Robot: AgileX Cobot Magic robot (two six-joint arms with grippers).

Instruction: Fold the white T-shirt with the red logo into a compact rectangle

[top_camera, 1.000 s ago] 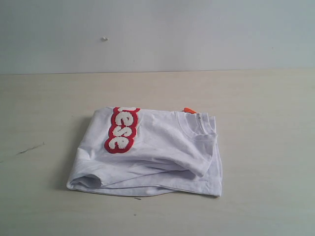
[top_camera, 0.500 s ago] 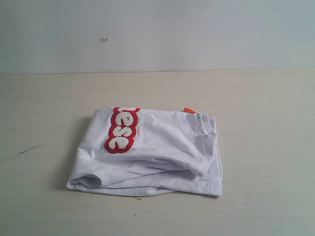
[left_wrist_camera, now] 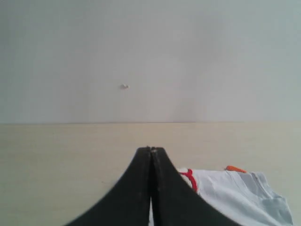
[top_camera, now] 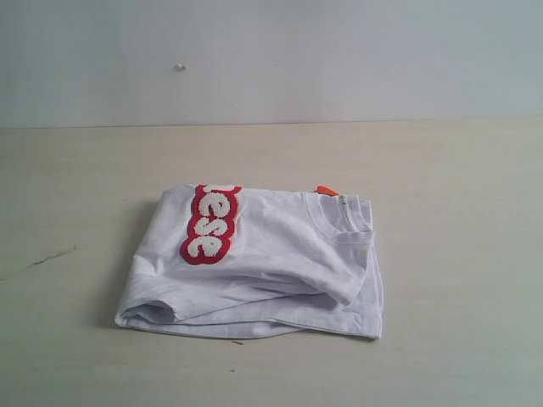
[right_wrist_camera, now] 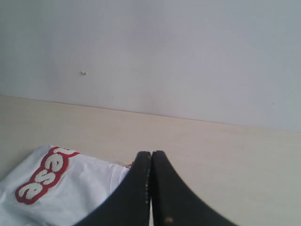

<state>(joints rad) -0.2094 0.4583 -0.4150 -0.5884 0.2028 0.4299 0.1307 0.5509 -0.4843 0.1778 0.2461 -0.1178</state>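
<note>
The white T-shirt (top_camera: 263,263) lies folded into a rough rectangle in the middle of the table. Its red logo (top_camera: 209,223) shows the letters "ese" on the top layer, and the ribbed collar with the orange neck tag (top_camera: 327,191) is at the back right. No gripper appears in the exterior view. In the left wrist view my left gripper (left_wrist_camera: 151,149) is shut and empty, with the T-shirt (left_wrist_camera: 235,193) beyond it to one side. My right gripper (right_wrist_camera: 151,153) is shut and empty too, with the T-shirt (right_wrist_camera: 70,188) and the red logo (right_wrist_camera: 41,175) beside it.
The beige table (top_camera: 441,170) spreads out around the shirt and ends at a pale wall (top_camera: 339,59) behind. A dark scratch (top_camera: 51,257) marks the table at the left. A small speck (top_camera: 180,67) sits on the wall.
</note>
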